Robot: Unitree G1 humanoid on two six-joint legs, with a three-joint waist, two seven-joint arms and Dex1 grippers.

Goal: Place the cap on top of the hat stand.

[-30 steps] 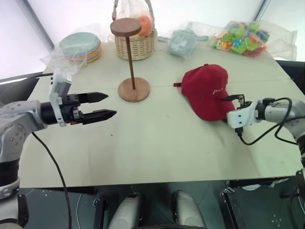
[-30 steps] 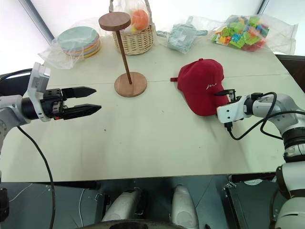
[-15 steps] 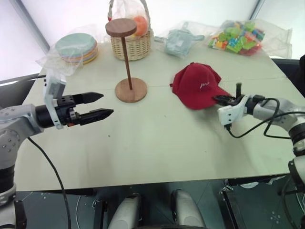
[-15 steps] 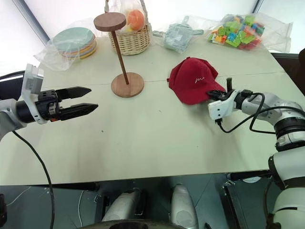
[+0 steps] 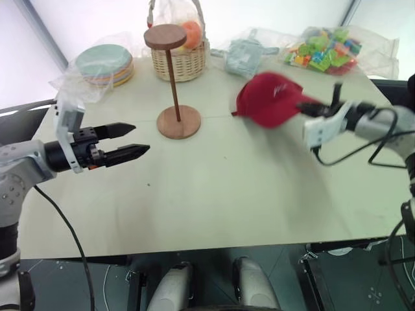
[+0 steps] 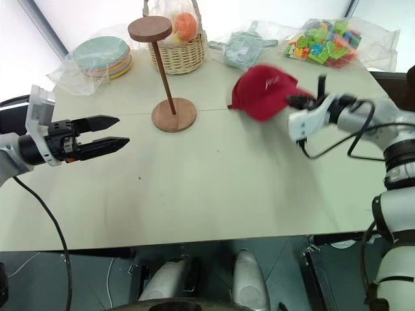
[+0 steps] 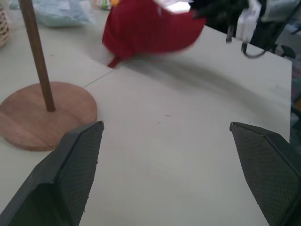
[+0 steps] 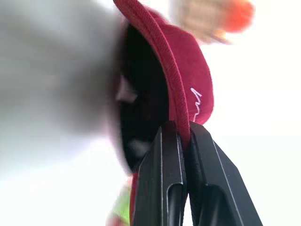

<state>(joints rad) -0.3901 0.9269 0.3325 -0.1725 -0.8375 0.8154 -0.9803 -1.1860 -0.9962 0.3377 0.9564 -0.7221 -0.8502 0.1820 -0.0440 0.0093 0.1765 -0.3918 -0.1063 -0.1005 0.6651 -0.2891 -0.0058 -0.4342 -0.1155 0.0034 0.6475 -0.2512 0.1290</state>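
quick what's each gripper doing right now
Left gripper: open, holding nothing.
Right gripper: shut on the cap, pinching its brim.

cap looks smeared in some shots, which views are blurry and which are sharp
Left eye view: the cap and right hand are motion-smeared, the hat stand crisp. Left wrist view: the cap is soft, the left hand sharp. Right wrist view: background washed out and blurred.
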